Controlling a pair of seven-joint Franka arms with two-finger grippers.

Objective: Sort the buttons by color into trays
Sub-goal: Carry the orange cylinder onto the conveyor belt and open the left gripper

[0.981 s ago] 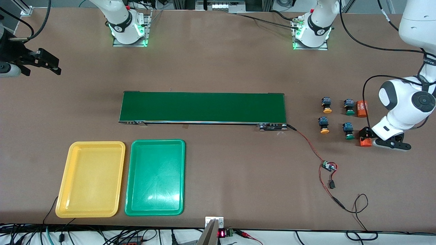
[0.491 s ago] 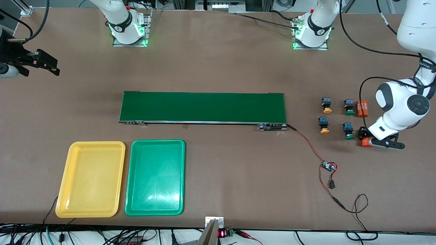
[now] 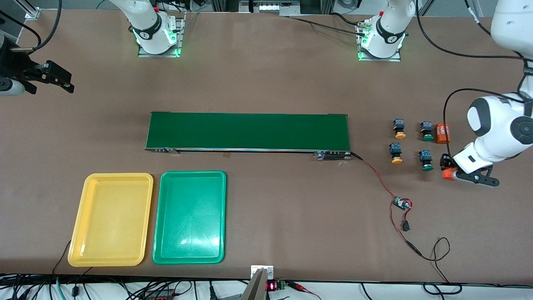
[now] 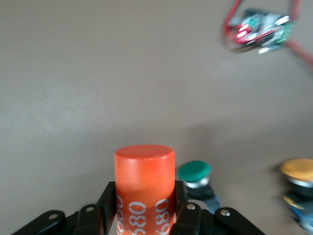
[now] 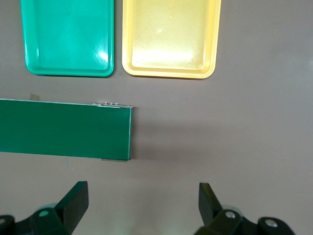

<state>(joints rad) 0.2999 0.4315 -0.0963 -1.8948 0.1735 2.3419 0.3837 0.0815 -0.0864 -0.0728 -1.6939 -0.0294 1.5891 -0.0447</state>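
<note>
Four buttons stand on the bench in a two-by-two group at the left arm's end, each with a black-blue blocky body and a round cap. The two yellow-orange buttons [image 3: 400, 128] [image 3: 395, 153] form the column farther from the left arm's jaws. The two green buttons [image 3: 426, 131] [image 3: 425, 160] form the column nearer to them; the second green one lies just beside the jaws. Two shallow rectangular trays with rounded corners, a yellow tray [image 3: 111, 219] and a green tray [image 3: 190, 217], lie side by side, well apart from those jaws.
</note>
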